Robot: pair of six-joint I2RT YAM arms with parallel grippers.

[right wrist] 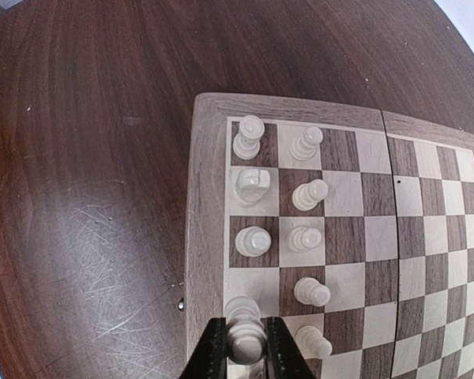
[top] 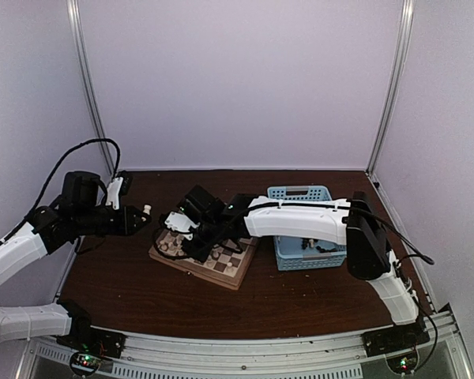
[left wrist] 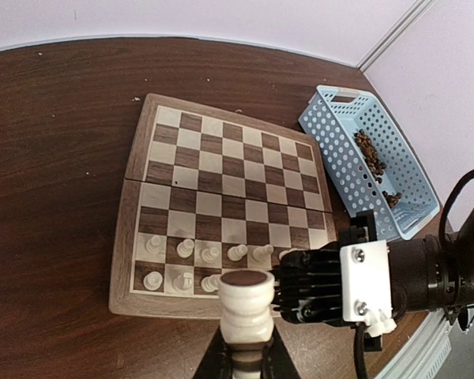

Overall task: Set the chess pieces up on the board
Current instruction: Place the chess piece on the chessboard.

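Chess piece (right wrist: 243,341) in right end effector (right wrist: 243,322), base in view

Overhead view: dim and slightly grainy, with diffuse light on pale walls (top: 237,79); the dark table (top: 126,292) swallows detail. Wrist views: brighter, with the board (left wrist: 221,166) sharp and its straight edges bowed by wide lenses. In the right view, table scratches catch a dull sheen. The left lens's near piece (left wrist: 245,304) and the right lens's near piece (right wrist: 243,338) look slightly soft.
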